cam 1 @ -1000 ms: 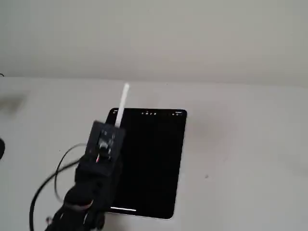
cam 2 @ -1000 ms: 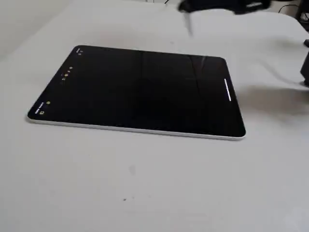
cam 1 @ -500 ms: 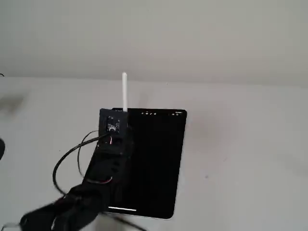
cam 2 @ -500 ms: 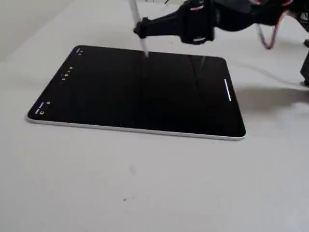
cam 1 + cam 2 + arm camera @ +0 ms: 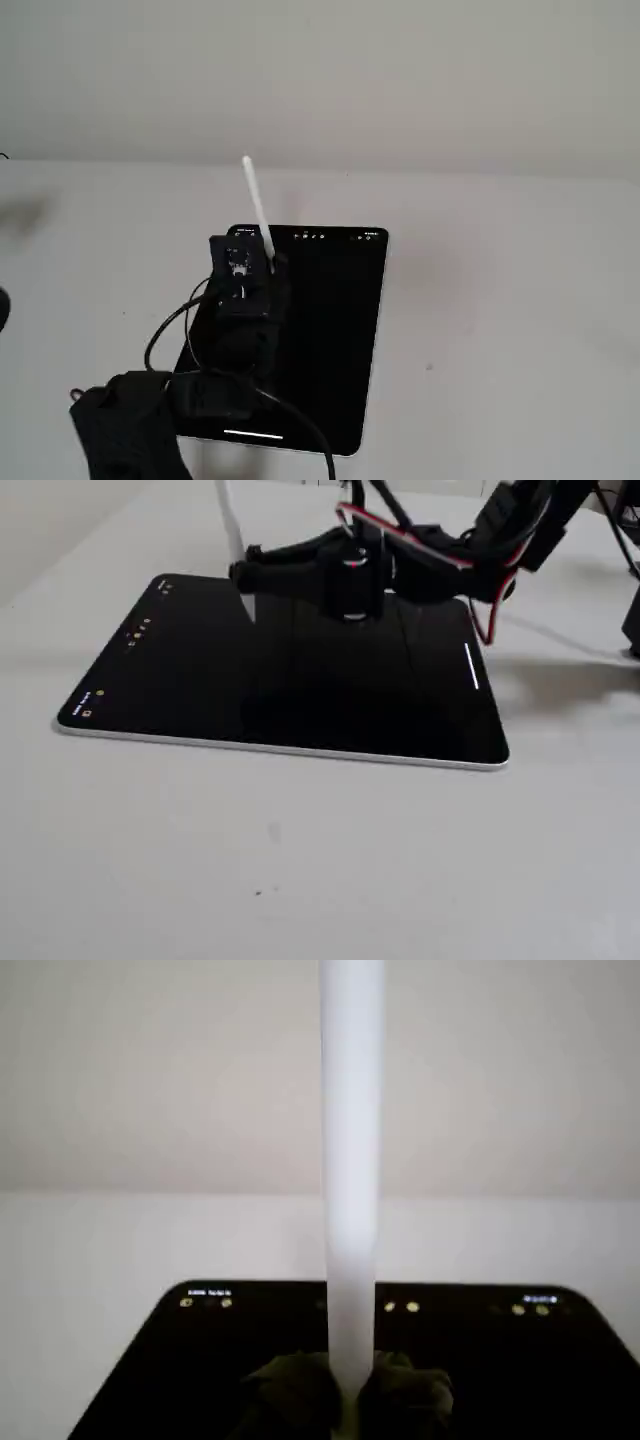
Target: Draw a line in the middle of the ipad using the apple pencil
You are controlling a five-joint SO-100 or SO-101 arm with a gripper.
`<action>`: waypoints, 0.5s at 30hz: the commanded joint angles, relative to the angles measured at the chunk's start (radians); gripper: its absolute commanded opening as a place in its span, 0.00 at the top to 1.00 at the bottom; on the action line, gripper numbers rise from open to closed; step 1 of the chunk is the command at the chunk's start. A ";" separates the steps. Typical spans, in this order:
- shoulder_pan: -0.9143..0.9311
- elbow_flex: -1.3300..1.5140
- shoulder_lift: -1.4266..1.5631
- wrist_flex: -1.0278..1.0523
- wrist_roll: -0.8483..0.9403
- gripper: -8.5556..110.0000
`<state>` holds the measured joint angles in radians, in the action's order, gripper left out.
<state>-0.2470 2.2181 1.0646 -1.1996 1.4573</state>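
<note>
The ipad (image 5: 335, 340) lies flat on the white table, its black screen dark, with tiny icons along its far short side (image 5: 400, 1307). My gripper (image 5: 243, 575) is shut on the apple pencil (image 5: 230, 520), a slim white stylus held nearly upright over the screen's part near the icon end. Its tip (image 5: 248, 608) points down at the glass; whether it touches cannot be told. In the wrist view the apple pencil (image 5: 350, 1180) rises between the dark fingers (image 5: 295, 1395). A short thin white line (image 5: 471, 667) sits by the opposite short edge.
The black arm (image 5: 130, 430) with its looping cable (image 5: 300, 430) hangs over the tablet's near-left part. Red and black wires (image 5: 500, 570) trail behind the gripper. A pale wall (image 5: 400, 80) stands behind the table.
The arm swung in from off the tablet's side and reached out over the screen toward the icon end. The pencil came with it and now leans slightly left.
</note>
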 commanded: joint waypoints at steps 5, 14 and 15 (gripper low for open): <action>-0.021 -0.118 -0.071 -0.094 0.052 0.93; -0.025 -0.133 -0.101 -0.057 0.061 0.93; -0.025 -0.135 -0.104 -0.057 0.060 0.93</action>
<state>-0.2592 2.1414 0.9480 -1.2502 1.5094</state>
